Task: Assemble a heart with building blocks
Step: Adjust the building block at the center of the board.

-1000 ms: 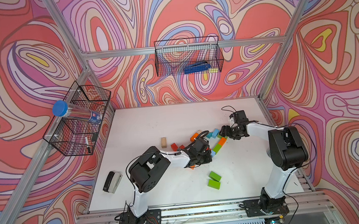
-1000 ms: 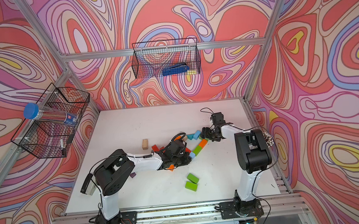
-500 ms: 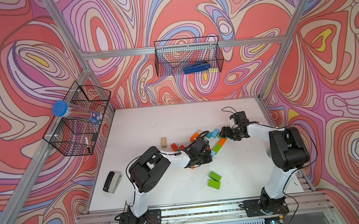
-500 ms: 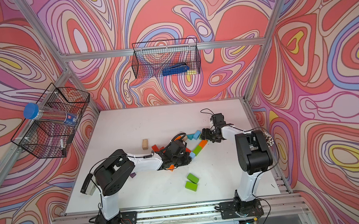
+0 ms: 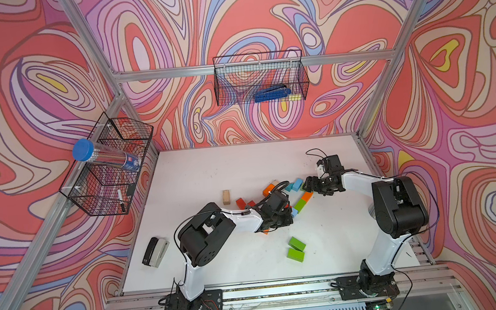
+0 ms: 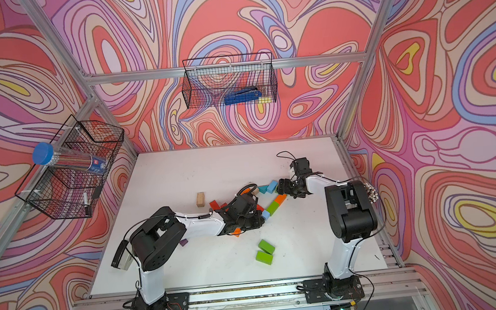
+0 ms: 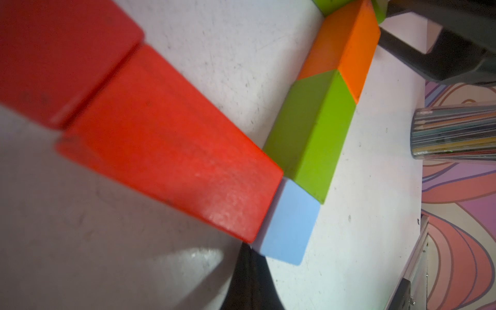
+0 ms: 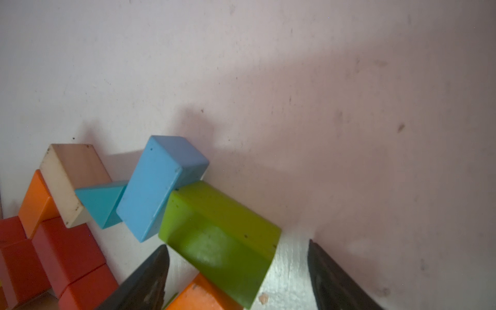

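Note:
The building blocks lie mid-table in both top views. A diagonal row runs light blue block, green block, orange block; red blocks meet its light blue end. My left gripper is shut and empty, its tip touching the corner where red and light blue meet, also seen from above. My right gripper stands open astride a green brick that rests against an orange block, with a gap on one side. Beyond lie a blue brick, teal wedge and plain wood block.
Two loose green bricks lie near the front. A plain wood block stands apart at the left, and a purple cube shows by the left arm. A stapler lies at the left edge. Wire baskets hang on the walls.
My right gripper has crept slightly toward the blocks and its jaws have widened a little. The left arm has not moved.

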{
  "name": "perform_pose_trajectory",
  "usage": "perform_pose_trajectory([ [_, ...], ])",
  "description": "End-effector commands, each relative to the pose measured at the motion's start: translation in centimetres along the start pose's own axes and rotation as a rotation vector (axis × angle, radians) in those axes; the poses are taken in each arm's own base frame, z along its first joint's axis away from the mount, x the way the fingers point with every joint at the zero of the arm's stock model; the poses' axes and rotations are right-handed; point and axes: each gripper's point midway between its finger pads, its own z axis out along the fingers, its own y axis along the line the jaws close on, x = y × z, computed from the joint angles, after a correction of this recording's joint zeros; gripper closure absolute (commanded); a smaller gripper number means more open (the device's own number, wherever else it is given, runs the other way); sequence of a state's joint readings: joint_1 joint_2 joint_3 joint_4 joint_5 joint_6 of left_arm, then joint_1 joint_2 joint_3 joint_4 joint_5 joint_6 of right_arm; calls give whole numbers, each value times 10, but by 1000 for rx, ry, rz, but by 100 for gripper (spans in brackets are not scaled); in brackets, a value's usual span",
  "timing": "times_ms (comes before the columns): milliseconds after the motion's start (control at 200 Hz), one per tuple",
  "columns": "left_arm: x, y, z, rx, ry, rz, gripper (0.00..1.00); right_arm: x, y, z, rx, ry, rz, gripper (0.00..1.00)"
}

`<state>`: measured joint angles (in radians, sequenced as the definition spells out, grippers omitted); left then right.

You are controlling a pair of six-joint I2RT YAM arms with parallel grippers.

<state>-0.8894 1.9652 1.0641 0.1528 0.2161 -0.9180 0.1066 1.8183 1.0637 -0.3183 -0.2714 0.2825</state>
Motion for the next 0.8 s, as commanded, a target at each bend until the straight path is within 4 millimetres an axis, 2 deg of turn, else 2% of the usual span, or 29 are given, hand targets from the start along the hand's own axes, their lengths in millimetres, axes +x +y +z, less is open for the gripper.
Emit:
perform_pose_trajectory([
  [0, 12, 20, 1, -69, 20, -22, 100, 1, -3, 0, 30, -7, 5, 20],
  [315, 12, 21, 0, -69, 19, -26, 100, -4, -4, 2, 53, -26, 36, 23],
  [796, 12, 21, 0, -66, 17, -26, 100, -7, 5, 1, 23, -32, 38, 29],
])
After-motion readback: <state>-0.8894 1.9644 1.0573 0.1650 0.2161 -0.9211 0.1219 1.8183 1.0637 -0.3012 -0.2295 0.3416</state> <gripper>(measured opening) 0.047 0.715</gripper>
